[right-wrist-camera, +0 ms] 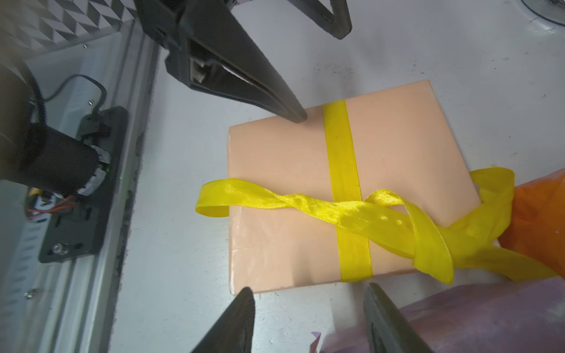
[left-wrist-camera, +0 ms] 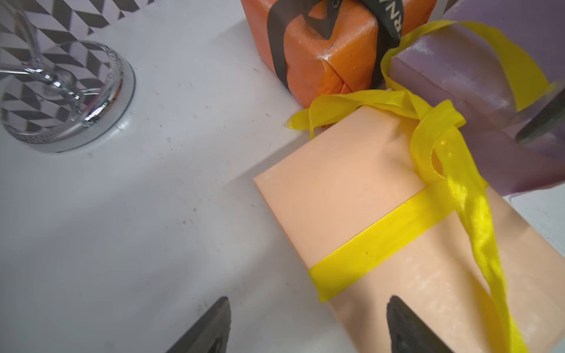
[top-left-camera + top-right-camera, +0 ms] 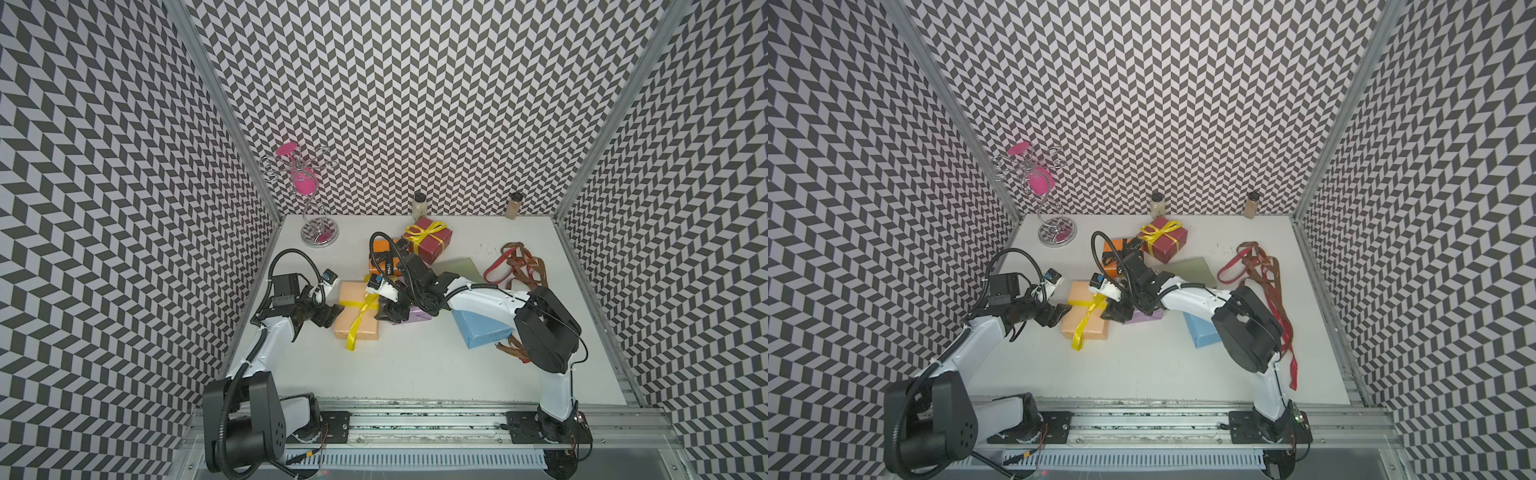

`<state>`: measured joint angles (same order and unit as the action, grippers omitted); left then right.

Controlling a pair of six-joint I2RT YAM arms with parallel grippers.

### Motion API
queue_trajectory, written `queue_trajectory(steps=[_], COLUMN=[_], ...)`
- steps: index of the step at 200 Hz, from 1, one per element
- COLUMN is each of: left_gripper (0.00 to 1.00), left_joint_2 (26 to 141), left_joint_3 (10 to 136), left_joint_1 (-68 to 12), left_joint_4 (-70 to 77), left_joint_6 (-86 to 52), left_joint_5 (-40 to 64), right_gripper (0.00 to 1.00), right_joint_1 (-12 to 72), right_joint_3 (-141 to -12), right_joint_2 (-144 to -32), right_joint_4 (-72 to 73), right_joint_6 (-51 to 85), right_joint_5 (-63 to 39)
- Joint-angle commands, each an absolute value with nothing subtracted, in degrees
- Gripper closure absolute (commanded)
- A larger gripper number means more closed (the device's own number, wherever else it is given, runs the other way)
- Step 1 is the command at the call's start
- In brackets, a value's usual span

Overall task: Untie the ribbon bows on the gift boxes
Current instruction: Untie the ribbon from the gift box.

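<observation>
1. We have the left gripper [image 2: 308, 301] at the edge of the peach box [image 3: 345, 305]. Its jaws are spread wide with nothing between them. In the right wrist view one of its fingers [image 1: 260, 85] points at the box's edge, and we cannot tell whether it touches.
2. The right gripper [image 1: 309, 288] faces it from the opposite side, between the peach box and the lilac box [image 3: 417, 318]. Its jaws are likewise parted and empty. We judge that the two flank the box so each can take hold of the ribbon and pull outward.
3. The yellow ribbon [image 1: 339, 171] bands the peach box. One tail lies loose across the top and over the edge. A loop and knot remain bunched at the side beside the orange box [image 2: 330, 61], so we judge this bow half undone.
4. The orange box's black lettered ribbon [image 2: 276, 45] and the yellow bow [image 3: 424, 230] on the dark red box [image 3: 434, 249] are still tied, waiting at the back.
5. The sage green box [image 3: 463, 268] and light blue box [image 3: 478, 332] show no ribbon. The loose ribbons [image 3: 528, 270], red and brown, lie heaped on the right, apart from the tied boxes. We judge they were put there so they cannot snag.
</observation>
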<state>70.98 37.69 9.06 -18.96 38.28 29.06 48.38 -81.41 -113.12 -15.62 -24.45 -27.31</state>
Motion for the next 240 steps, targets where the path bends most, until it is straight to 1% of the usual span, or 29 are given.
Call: queue_trajectory(steps=[1,41,86,136,192,219,240], left_gripper=[0.18,0.17,0.17,0.17,0.17,0.17,0.17], left_joint_2=[70.7,69.6,70.5,72.3,73.8,73.6,73.5], left_joint_3=[38.3,36.9,35.1,35.0,33.9,33.0,32.7], left_joint_1=[9.4,9.4,9.3,8.8,5.7,4.7,4.7], left_joint_4=[-14.5,-12.4,-10.6,-10.4,-10.1,-9.5,-9.3], left_joint_6=[37.7,37.1,35.7,35.8,37.5,37.5,37.5], left_joint_5=[33.6,33.2,31.2,29.5,24.2,23.4,23.1], right_gripper=[0.41,0.4,0.41,0.43,0.51,0.56,0.58], right_joint_1=[49.8,50.5,52.6,54.8,56.2,56.7,56.8], right_joint_3=[-80.3,-79.5,-78.8,-79.2,-81.7,-81.8,-81.9], right_joint_2=[-112.9,-113.3,-114.1,-115.8,-118.5,-118.6,-118.3], right_joint_4=[-9.9,-6.4,-2.2,-0.7,0.3,1.2,1.4], right_joint_6=[-33.2,-37.0,-40.4,-42.9,-43.9,-43.9,-44.0], right_joint_5=[-20.9,-18.0,-9.8,-8.5,-5.1,-3.3,-2.7])
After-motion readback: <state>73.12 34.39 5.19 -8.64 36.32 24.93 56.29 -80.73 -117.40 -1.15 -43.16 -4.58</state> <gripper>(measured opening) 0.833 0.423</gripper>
